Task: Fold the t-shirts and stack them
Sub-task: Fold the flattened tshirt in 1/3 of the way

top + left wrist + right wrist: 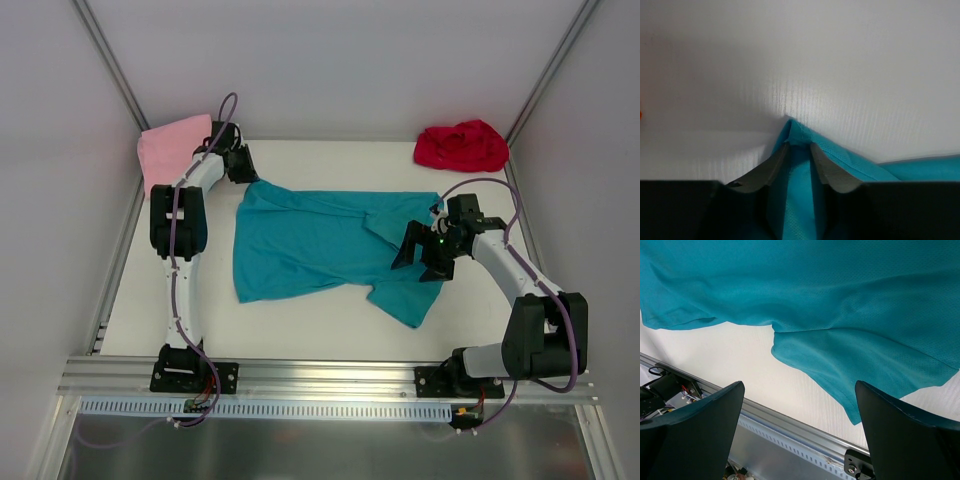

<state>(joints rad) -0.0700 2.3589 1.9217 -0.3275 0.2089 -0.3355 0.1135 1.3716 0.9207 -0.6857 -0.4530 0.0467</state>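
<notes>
Left wrist view shows the left tool (799, 146) clamped on a far corner of the teal t-shirt (310, 245), which is spread on the counter (330, 335). The right tool (797, 387) hangs wide apart above a sleeve. Folding seems only starting; next, the right tool must pinch cloth.

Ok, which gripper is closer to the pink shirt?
Left. The left gripper is beside the pink shirt, pinching a corner of the teal shirt; the right gripper hangs open over that shirt's far end.
</notes>
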